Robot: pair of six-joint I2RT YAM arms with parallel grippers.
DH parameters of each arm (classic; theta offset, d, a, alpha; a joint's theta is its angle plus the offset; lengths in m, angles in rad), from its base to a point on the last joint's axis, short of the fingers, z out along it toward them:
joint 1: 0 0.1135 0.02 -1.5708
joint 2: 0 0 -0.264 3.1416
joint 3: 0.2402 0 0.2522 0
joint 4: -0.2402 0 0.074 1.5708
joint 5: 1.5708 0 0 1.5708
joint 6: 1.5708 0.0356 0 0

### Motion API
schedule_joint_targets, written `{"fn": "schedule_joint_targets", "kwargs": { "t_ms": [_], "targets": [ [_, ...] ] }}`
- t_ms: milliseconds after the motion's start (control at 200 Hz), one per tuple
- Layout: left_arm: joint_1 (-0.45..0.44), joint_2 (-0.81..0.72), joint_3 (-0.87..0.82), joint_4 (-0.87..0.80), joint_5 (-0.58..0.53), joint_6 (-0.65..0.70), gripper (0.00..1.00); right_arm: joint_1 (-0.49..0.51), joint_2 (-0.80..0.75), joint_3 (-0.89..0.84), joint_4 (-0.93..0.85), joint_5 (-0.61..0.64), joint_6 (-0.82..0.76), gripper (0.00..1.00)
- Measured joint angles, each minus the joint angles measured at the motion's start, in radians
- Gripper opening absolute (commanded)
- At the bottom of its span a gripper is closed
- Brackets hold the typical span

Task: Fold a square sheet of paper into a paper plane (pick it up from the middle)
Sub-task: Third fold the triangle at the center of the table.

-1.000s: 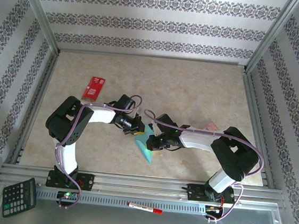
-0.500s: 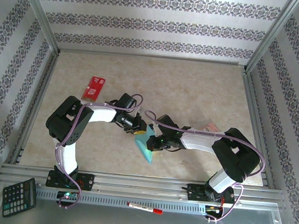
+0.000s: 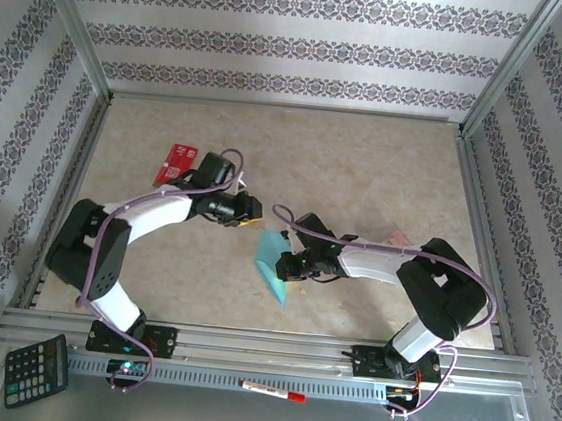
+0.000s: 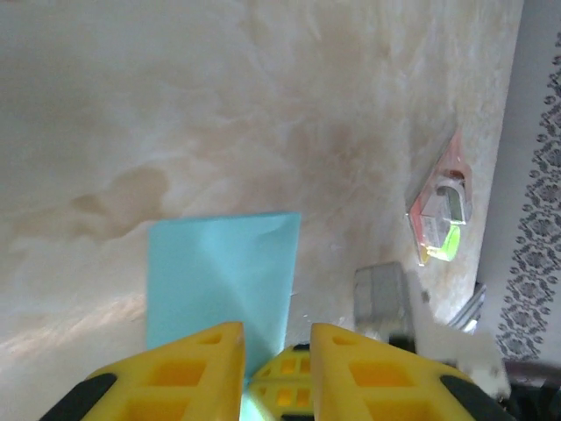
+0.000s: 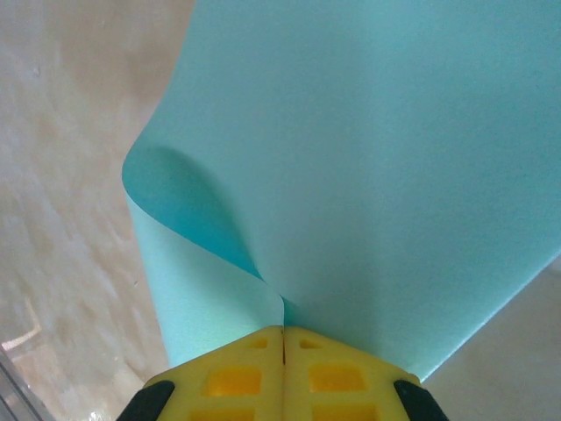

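Observation:
The square sheet of paper [image 3: 272,263] is light teal and folded into a narrower shape that tapers toward the near edge. It is at the table's middle. My right gripper [image 3: 289,268] is shut on its right edge. In the right wrist view the yellow jaws [image 5: 282,331] meet with the curled paper [image 5: 377,149] pinched between them. My left gripper [image 3: 248,213] hangs up and left of the sheet, apart from it. In the left wrist view its yellow fingers [image 4: 276,331] stand slightly open, nothing between them, with the paper [image 4: 219,272] ahead.
A red packet [image 3: 176,162] lies at the left, behind the left arm. A small pink-and-yellow packet [image 3: 395,238] [image 4: 441,210] lies behind the right arm. On the near metal ledge are a calculator [image 3: 36,371] and a marker pen [image 3: 272,392].
My left gripper has opened, let go of the paper and drawn back up and to the left, its arm stretching out. The right gripper still holds the sheet in the same place.

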Motion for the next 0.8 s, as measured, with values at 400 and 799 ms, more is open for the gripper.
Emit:
{"fn": "schedule_joint_targets", "kwargs": {
  "t_ms": [400,799],
  "targets": [
    [-0.101,-0.227,-0.291,0.051,-0.022,-0.132,0.04,-0.029,0.084,0.101,-0.014,0.013,0.0,0.0],
    [-0.346,-0.174,-0.419,0.367,-0.063,-0.324,0.0,-0.029,0.091,0.101,0.0,0.013,0.0,0.0]
  ]
}}
